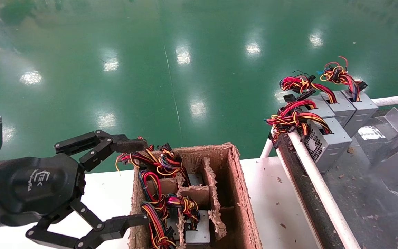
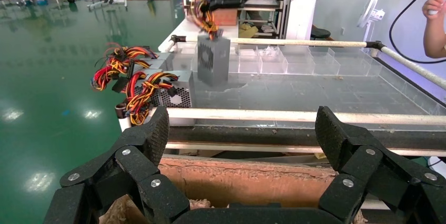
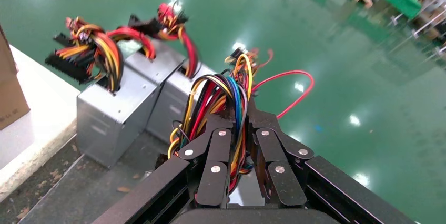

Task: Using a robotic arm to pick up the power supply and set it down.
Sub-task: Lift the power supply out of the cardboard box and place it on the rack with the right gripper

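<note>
My right gripper [image 3: 241,122] is shut on the wire bundle of the power supply [image 3: 231,92], a mix of yellow, red, orange and blue wires; only a sliver of the grey box shows beneath the fingers. In the left wrist view, that right gripper [image 2: 210,4] holds the power supply [image 2: 213,61] upright by its wires at the conveyor belt [image 2: 315,95], beyond the other units. Whether the box touches the belt I cannot tell. My left gripper [image 1: 135,182] [image 2: 243,129] stands wide open and empty at the left edge of the cardboard box [image 1: 235,180].
The cardboard box [image 2: 247,176] has torn dividers and holds several wired power supplies. More grey units [image 1: 327,141] [image 1: 344,103] stand on the belt beside a white rail [image 1: 309,169]. Clear plastic dividers [image 2: 294,61] line the belt's far side. Green floor lies beyond.
</note>
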Tool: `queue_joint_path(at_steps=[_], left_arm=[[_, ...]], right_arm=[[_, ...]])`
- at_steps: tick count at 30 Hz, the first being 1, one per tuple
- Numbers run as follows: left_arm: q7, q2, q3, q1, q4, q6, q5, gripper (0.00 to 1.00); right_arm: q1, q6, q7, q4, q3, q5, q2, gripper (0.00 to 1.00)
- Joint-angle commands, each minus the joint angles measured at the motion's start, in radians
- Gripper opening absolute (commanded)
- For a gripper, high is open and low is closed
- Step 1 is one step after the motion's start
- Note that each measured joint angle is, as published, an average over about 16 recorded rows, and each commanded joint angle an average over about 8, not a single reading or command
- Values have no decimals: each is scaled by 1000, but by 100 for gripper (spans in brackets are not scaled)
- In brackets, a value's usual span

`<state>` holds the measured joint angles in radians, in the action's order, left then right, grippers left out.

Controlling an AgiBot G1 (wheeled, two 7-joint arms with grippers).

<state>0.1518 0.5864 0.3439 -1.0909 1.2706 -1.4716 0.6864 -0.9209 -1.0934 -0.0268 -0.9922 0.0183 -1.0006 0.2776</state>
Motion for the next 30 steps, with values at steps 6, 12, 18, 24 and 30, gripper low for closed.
queue_joint_path(at_steps=[6, 12, 18, 24, 30], left_arm=[[0, 0, 0, 0, 0, 0, 0, 100], [0, 0, 0, 0, 0, 0, 0, 100], [0, 0, 0, 0, 0, 0, 0, 100], [0, 0, 0, 0, 0, 0, 0, 100], [0, 0, 1, 0, 0, 0, 0, 100]], right_arm=[[-108, 35, 35, -15, -101, -106, 87, 0], [-270, 39, 66, 16, -194, -223, 178, 0], [-410, 3, 74, 89, -264, -310, 254, 0], [-502, -70, 45, 167, -305, -345, 301, 0], [-552, -101, 10, 230, -321, -363, 324, 52]])
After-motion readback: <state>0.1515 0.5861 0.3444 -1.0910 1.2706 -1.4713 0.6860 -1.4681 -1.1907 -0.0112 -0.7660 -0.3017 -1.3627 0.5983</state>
